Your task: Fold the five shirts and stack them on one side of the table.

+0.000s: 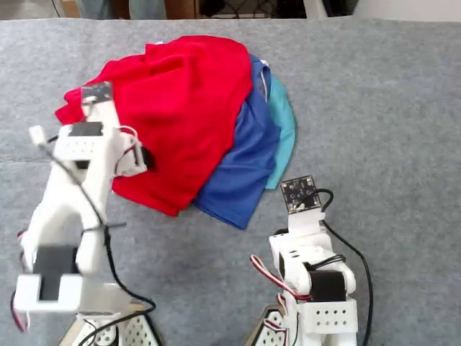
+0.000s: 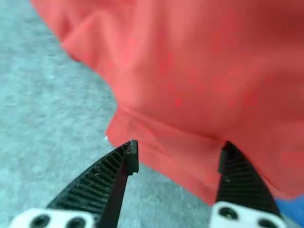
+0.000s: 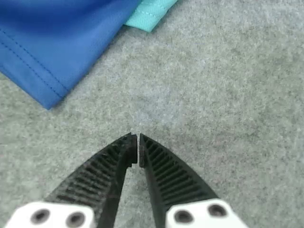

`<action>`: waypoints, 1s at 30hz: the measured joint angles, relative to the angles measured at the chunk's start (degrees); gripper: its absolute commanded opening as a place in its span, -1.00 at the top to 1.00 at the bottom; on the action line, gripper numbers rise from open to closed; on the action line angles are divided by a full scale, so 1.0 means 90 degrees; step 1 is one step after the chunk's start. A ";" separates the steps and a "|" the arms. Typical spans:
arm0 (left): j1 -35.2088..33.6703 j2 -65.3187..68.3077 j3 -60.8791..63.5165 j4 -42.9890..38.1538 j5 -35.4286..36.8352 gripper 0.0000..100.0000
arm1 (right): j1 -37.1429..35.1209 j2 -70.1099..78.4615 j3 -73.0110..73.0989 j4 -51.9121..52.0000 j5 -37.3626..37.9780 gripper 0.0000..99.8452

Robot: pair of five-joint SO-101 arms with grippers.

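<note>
While the left gripper (image 2: 179, 159), jaws spread, frames the seven o'clock hem of the red shirt (image 1: 180, 108), the right gripper (image 3: 138, 147) sits clenched, empty, at its five o'clock.

The shirt pile (image 1: 180, 108) crowds the far middle of the worktop (image 1: 389, 108); open grey surface lies to its right and in front of it.

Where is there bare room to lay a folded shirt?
Right of the teal shirt the table lies bare; so does the near strip in front of the blue shirt. Crowded: the pile, with the left gripper at the red shirt.
</note>
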 measured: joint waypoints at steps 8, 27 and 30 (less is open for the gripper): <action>-0.0127 0.1387 -0.0899 -0.0274 0.0010 0.94 | 0.0000 0.0000 0.0000 0.0000 0.0000 0.96; -0.0596 -0.3516 -0.1504 0.2403 -0.1690 0.95 | 0.0000 0.0000 0.0000 0.0000 0.0000 0.96; -0.0742 -0.5167 -0.1573 0.2823 -0.1875 0.95 | 0.0000 0.0000 0.0000 0.0000 0.0000 0.96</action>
